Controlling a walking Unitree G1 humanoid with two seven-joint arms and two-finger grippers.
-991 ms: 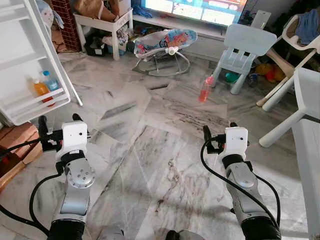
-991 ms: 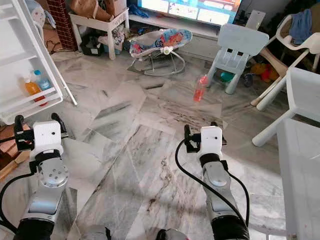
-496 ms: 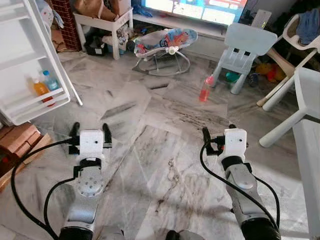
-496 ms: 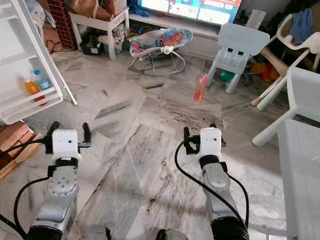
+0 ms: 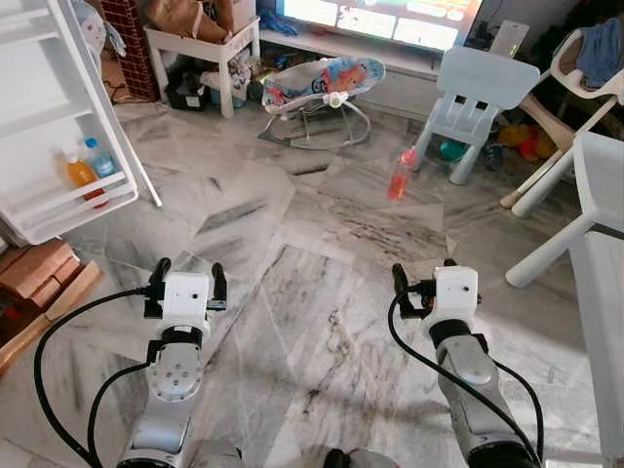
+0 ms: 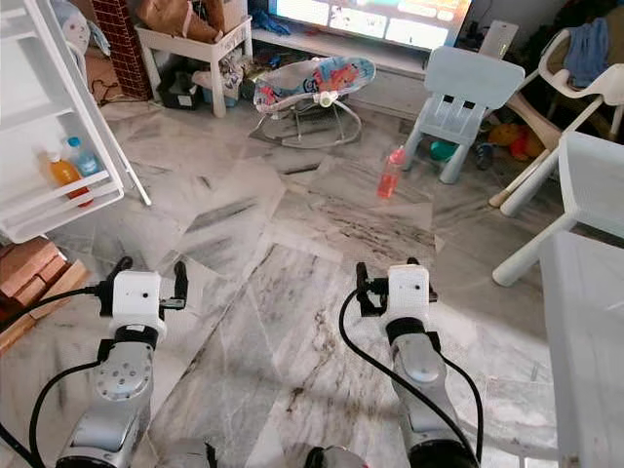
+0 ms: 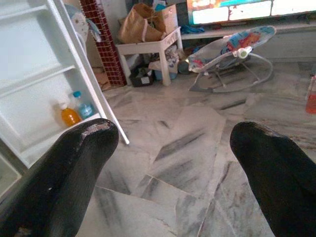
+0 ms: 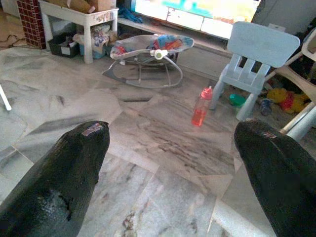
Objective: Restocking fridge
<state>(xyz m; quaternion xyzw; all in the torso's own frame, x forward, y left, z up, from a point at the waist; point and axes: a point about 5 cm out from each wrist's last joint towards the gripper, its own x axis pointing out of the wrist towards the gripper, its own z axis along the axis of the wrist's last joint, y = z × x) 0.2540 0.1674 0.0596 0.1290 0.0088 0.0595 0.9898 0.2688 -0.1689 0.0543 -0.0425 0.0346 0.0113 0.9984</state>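
Observation:
A red bottle (image 5: 400, 174) with a red cap stands upright on the marble floor, in front of a pale blue child's chair (image 5: 483, 93). At the left the white fridge door (image 5: 58, 117) hangs open. Its lower shelf holds an orange bottle (image 5: 78, 173) and a blue-capped water bottle (image 5: 97, 156). My left gripper (image 5: 187, 271) is held low over the floor, open and empty, to the right of the door. My right gripper (image 5: 423, 272) is open and empty too, well short of the red bottle (image 8: 201, 106), which stands ahead between its fingers.
A baby bouncer (image 5: 322, 83) sits on the floor at the back, beside a small white table (image 5: 200, 44). A white plastic table (image 5: 600, 185) and its legs stand at the right. Wooden blocks (image 5: 34, 273) lie beneath the fridge door.
My left arm has swung from beside the fridge door in toward the middle of the floor. My right arm has drawn slightly back and down. Both grippers stay open.

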